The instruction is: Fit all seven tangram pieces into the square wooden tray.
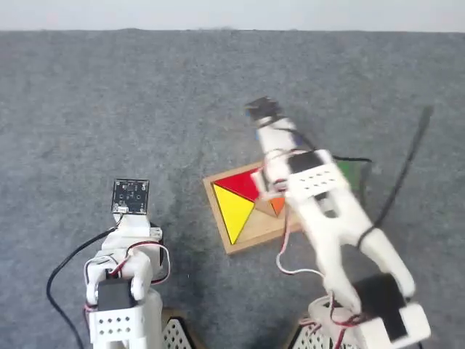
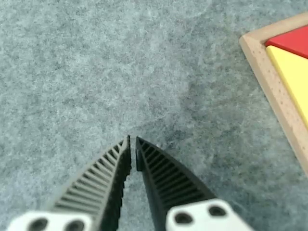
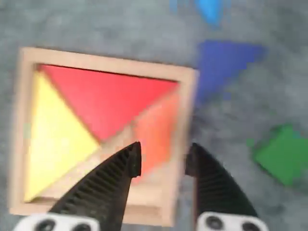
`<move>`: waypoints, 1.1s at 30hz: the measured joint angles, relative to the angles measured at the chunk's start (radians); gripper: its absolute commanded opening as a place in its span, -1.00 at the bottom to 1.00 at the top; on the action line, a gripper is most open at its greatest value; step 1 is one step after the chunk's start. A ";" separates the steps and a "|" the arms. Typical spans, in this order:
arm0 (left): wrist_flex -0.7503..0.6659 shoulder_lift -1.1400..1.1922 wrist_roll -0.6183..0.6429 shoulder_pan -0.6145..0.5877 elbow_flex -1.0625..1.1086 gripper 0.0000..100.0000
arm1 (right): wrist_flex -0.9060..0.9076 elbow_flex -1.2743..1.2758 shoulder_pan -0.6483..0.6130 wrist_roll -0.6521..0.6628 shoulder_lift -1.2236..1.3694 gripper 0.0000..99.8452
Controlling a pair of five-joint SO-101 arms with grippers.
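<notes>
The square wooden tray point(image 1: 254, 243) lies near the middle of the table point(image 1: 109, 109), on the right arm's side and turned a little askew to the table's edges. Inside it, a red triangle point(image 1: 240, 183) fills the far part, a yellow triangle point(image 1: 234, 209) runs along the tray's left edge with one long side against the red one, and an orange piece point(image 1: 277, 206) sits by the right edge touching the red one; bare wood shows along the near edge. Outside the tray, past its right rim, a dark blue triangle point(image 3: 221, 62), a light blue piece point(image 3: 209, 9) and a green square point(image 3: 284, 154) lie loose on the table, apart from one another. The right tool point(image 3: 162, 159) hangs over the tray's right rim, released and gripping nothing, one finger above the orange piece and the other outside the rim. The left tool point(image 2: 133, 139) hovers over bare table well to the left of the tray, clenched with only a thin slit between its tips, and empty.
</notes>
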 measured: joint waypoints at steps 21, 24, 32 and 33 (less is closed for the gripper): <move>0.000 0.000 0.000 0.000 0.000 -0.96 | 0.103 -0.310 0.322 0.000 0.420 -0.40; 0.000 0.000 0.000 0.000 0.000 -0.96 | 0.103 -0.347 0.339 0.000 0.465 -0.40; 0.000 0.000 0.000 0.000 0.000 -0.96 | 0.103 -0.408 0.341 0.000 0.562 -0.73; 0.000 0.000 0.000 0.000 0.000 -0.96 | 0.103 -0.413 0.344 0.000 0.562 -0.77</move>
